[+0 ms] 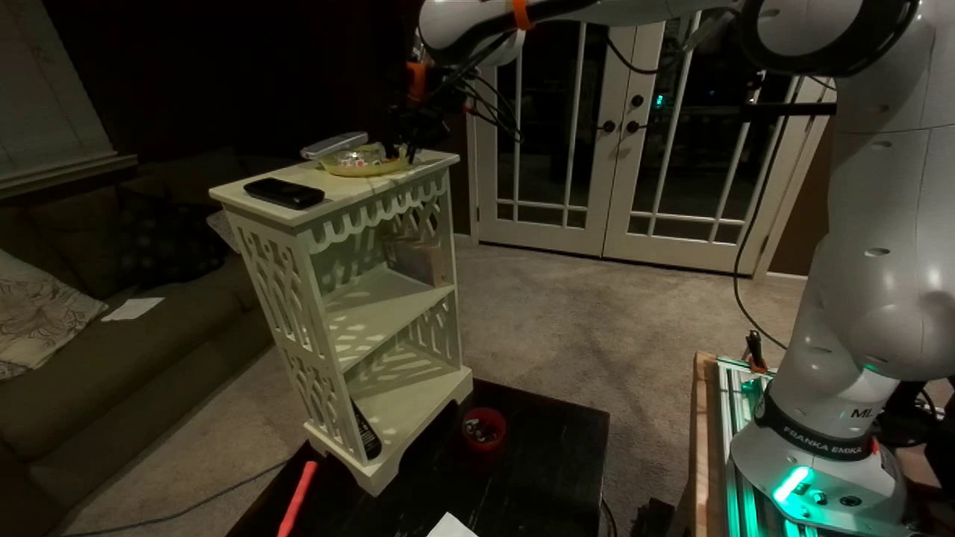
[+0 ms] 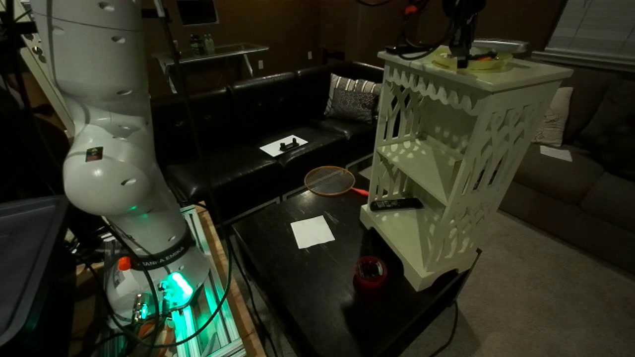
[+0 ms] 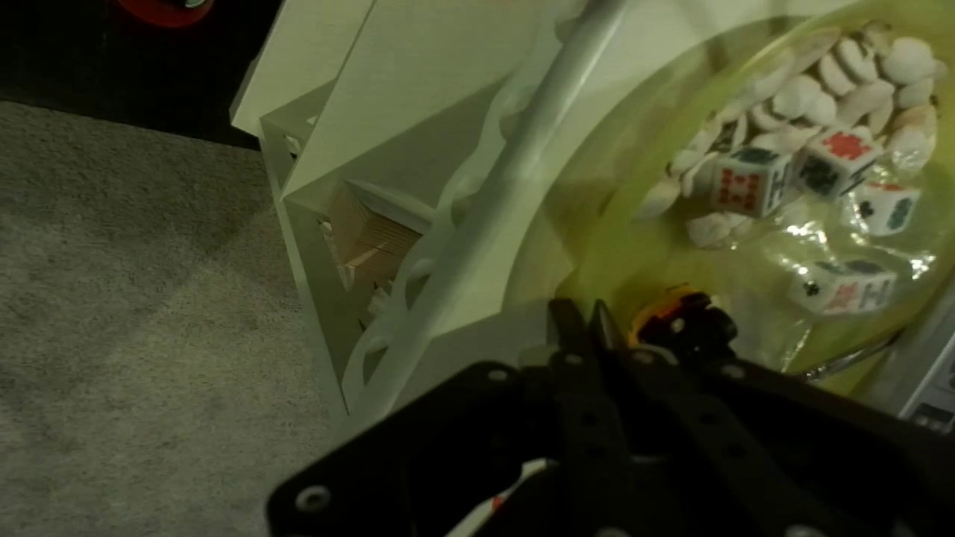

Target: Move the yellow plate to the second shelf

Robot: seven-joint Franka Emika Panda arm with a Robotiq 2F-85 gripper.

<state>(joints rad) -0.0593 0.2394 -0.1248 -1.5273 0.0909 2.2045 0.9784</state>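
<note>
The yellow plate (image 3: 623, 250) with dice (image 3: 750, 183) inside, seen at the top board (image 2: 528, 72) of the white rack (image 2: 461, 116), its rim pinched between the close-set jaws of the gripper (image 3: 586, 317), the second shelf (image 1: 380, 309) located below.

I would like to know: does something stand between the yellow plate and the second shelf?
Yes. The yellow plate is over the top board, which separates it from the second shelf below. Scalloped trim also hangs along the upper part of the open front.
</note>
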